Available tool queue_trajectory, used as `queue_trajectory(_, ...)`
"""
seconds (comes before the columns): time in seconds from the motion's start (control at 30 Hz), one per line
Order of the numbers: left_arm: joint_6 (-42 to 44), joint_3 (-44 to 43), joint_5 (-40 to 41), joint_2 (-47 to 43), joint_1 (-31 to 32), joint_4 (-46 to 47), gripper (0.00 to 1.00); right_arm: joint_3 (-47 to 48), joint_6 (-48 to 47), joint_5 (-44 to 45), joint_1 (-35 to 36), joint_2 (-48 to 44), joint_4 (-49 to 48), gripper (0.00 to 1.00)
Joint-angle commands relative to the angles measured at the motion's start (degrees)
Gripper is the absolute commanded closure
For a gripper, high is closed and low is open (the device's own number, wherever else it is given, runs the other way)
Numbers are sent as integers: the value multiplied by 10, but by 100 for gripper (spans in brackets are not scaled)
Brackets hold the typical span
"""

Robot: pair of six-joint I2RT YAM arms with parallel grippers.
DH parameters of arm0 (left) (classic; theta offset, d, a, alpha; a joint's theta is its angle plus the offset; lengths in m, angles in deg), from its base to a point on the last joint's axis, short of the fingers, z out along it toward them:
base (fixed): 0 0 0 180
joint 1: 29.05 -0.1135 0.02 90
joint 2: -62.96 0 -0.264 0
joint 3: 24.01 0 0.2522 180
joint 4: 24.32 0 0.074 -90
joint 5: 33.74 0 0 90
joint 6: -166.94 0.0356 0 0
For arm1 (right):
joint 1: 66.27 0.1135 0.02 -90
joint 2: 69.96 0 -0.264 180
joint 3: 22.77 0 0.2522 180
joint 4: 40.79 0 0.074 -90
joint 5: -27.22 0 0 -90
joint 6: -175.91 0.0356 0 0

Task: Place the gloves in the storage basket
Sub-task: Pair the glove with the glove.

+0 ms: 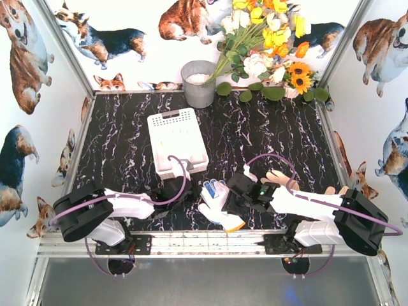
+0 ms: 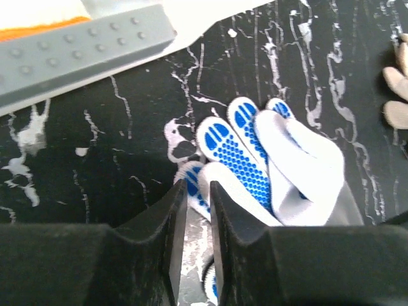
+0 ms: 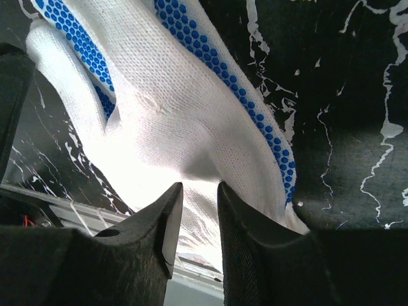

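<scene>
A white knit glove with blue dots (image 1: 215, 199) and an orange cuff lies flat on the black marble table, just in front of the white storage basket (image 1: 177, 141). My left gripper (image 1: 190, 191) is at its fingertip side. In the left wrist view the jaws (image 2: 197, 185) stand a narrow gap apart, with a dotted glove finger (image 2: 224, 143) at their tips. My right gripper (image 1: 236, 194) stands part open over the glove's other edge, and knit fabric (image 3: 178, 108) shows in the gap between its jaws (image 3: 199, 186). A beige glove (image 1: 278, 178) lies behind the right arm.
A grey metal bucket (image 1: 199, 83) and a bunch of flowers (image 1: 268, 44) stand at the back. The basket's rim (image 2: 83, 48) shows in the left wrist view, with white and orange fabric (image 2: 44, 24) beyond it. A metal rail (image 1: 191, 242) runs along the near edge.
</scene>
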Motion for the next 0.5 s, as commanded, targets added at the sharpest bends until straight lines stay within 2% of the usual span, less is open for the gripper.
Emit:
queue_trajectory(0.0, 13, -24, 47, -29, -4, -84, 79, -3, 2, 11, -3, -12, -9, 68)
queue_trajectory(0.07, 19, -35, 53, -48, -4, -118, 68, -3, 2, 10, -3, -10, -11, 68)
queue_trajectory(0.13, 31, -49, 46, -63, -4, -145, 63, -3, 2, 9, -3, -8, -12, 68)
queue_trajectory(0.3, 52, -78, -36, -65, -1, -148, 62, -2, 1, 8, -3, -1, -16, 68)
queue_trajectory(0.47, 50, -121, -84, -11, 4, -155, 66, -1, 0, 5, -3, 7, -21, 68)
